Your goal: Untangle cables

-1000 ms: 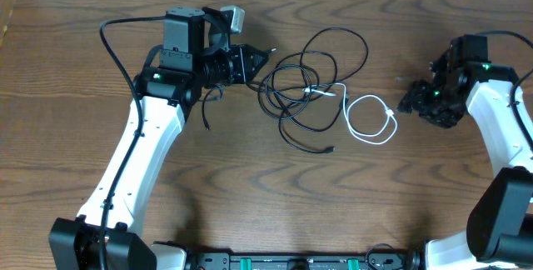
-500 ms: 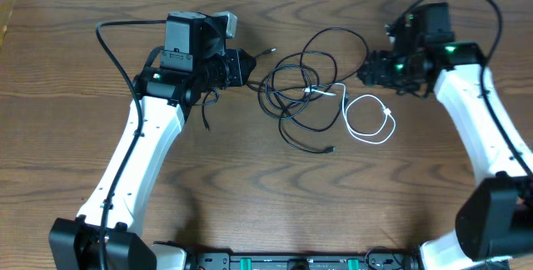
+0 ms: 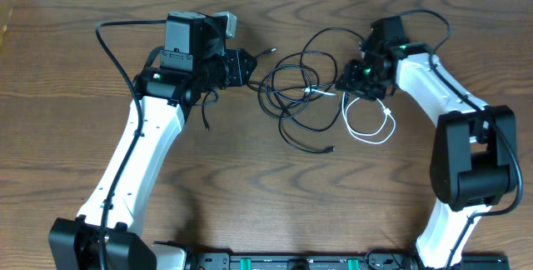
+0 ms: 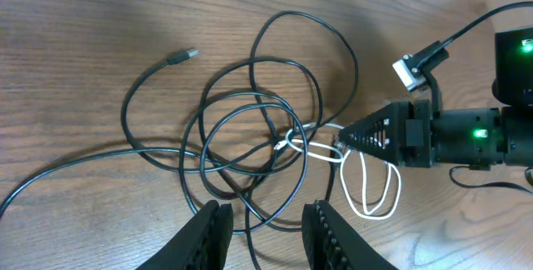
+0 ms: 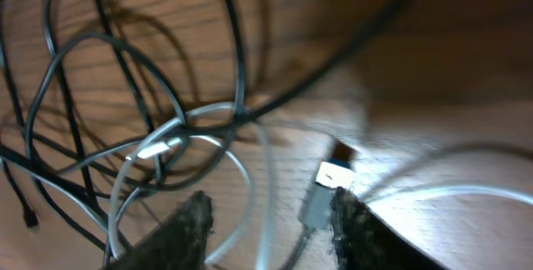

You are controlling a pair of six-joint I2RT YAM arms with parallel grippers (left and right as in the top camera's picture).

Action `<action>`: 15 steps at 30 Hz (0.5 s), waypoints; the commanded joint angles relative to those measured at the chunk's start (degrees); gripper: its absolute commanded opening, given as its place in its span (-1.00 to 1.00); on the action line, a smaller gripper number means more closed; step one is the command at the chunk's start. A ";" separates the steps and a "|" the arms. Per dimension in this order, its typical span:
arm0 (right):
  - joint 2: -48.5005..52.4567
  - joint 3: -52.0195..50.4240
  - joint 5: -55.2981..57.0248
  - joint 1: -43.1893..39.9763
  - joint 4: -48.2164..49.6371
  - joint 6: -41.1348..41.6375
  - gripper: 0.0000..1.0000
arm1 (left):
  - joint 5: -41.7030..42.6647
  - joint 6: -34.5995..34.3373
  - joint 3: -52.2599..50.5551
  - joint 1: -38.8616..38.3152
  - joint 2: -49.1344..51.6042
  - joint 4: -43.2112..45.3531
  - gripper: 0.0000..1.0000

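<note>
Right gripper [image 3: 342, 82] now low over cables [image 3: 308, 92]

**A:** Where is the free ground?

**B:** The brown wood-grain surface [image 3: 275, 203] lies bare between the heap of thin black cables [image 3: 291, 91] and the arm bases, and also at far left and far right.

**A:** And the obstructions?

**B:** The heap fills the centre, with the white looped cord [image 3: 388, 116] running into its right side. The right claw [image 3: 350, 78] hangs over that junction, and its white arm [image 3: 429, 74] crosses the right-hand approach. The left claw [image 3: 248, 63] stands just beside the heap's left rim. A loose black plug end [image 3: 271, 51] lies in the narrow gap there.
</note>
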 commanded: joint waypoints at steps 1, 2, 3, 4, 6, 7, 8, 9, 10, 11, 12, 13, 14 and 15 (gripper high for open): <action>0.72 0.17 -1.22 1.55 2.34 1.11 -0.32 | -3.30 0.81 0.52 0.09 -0.42 -0.46 -0.35; 0.72 0.20 -1.25 1.64 2.91 1.11 -0.52 | -3.85 0.81 0.52 0.09 -0.42 -0.68 -0.35; 0.72 0.20 -1.25 1.66 3.15 1.14 -0.85 | -4.20 0.81 0.52 0.09 -0.42 -0.83 -0.35; 0.68 0.28 -1.31 1.66 3.13 1.16 -0.98 | -4.57 0.81 0.52 0.09 -0.42 -1.01 -0.35; 0.11 0.76 -1.22 1.62 2.62 0.92 -0.98 | -4.57 0.81 0.52 0.09 -0.42 -1.18 -0.35; -0.35 1.16 -1.29 1.62 2.43 -0.26 -0.98 | -4.55 0.81 0.52 0.09 -0.42 -1.18 -0.35; -1.07 1.81 -1.25 1.62 1.88 -1.36 -0.97 | -4.55 0.81 0.52 0.09 -0.42 -1.18 -0.35; -2.12 2.99 -0.98 1.64 0.98 -2.86 -0.98 | -4.57 0.81 0.52 0.09 -0.42 -1.16 -0.34; -3.43 4.55 -0.20 1.75 -0.24 -4.11 -0.97 | -4.57 0.81 0.52 0.09 -0.42 -1.16 -0.35; -4.61 6.08 0.46 1.90 -1.31 -5.14 -0.97 | -4.57 0.81 0.52 0.09 -0.42 -1.14 -0.35; -5.84 7.78 0.96 2.08 -2.43 -6.10 -0.97 | -4.57 0.81 0.52 0.09 -0.42 -1.14 -0.35; -7.43 10.01 1.09 2.27 -3.85 -7.45 -0.98 | -4.57 0.81 0.52 0.09 -0.42 -1.16 -0.34; -8.76 12.07 1.09 2.51 -4.92 -8.28 -0.98 | -4.57 0.81 0.52 0.09 -0.42 -1.16 -0.34; -10.36 14.45 1.05 2.80 -6.25 -9.03 -0.98 | -4.57 0.81 0.52 0.09 -0.42 -1.16 -0.35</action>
